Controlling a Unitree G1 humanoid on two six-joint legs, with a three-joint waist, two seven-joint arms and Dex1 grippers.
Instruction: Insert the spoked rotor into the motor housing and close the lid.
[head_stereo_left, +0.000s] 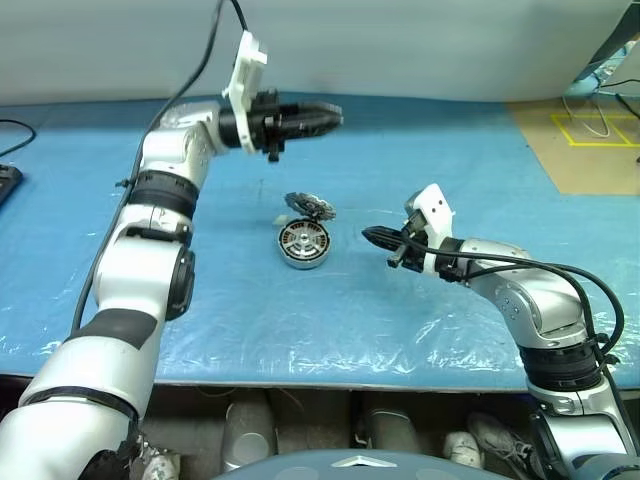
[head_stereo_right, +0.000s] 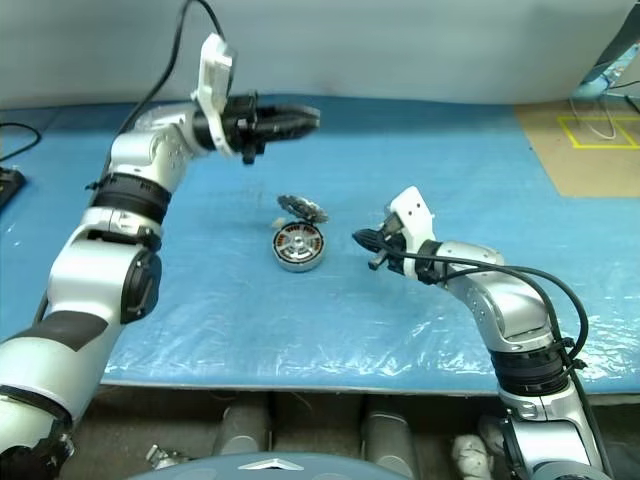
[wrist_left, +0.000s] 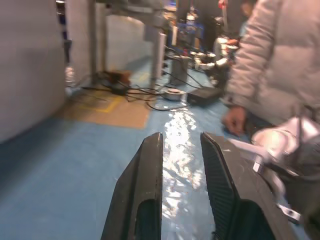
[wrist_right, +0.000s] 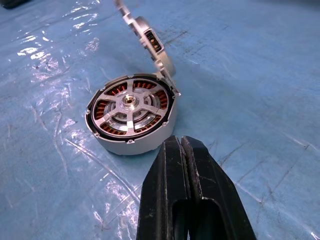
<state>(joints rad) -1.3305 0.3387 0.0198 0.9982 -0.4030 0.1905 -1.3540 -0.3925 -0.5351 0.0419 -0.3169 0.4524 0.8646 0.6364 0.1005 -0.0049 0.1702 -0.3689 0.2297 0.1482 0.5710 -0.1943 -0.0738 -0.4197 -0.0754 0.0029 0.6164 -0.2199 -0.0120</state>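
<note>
Already the rotor (wrist_right: 131, 109) sits inside the housing (wrist_right: 130, 142), its black rim and silver spokes over the copper windings, in the middle of the blue plastic-covered counter (head_stereo_left: 420, 330). The lid (wrist_right: 150, 42) stands tilted on edge, leaning against the housing's far rim, probably parked there so it can be tipped down on top; closing it looks like the step left. The right hand (head_stereo_left: 372, 238), fingers pressed together and holding nothing, points at the housing from just beside it, likely to steady it or nudge the lid. The left hand (head_stereo_left: 328, 116) hangs high above the counter, well apart from the parts, fingers narrowly parted and empty. No brand, label or writing is readable on any part
</note>
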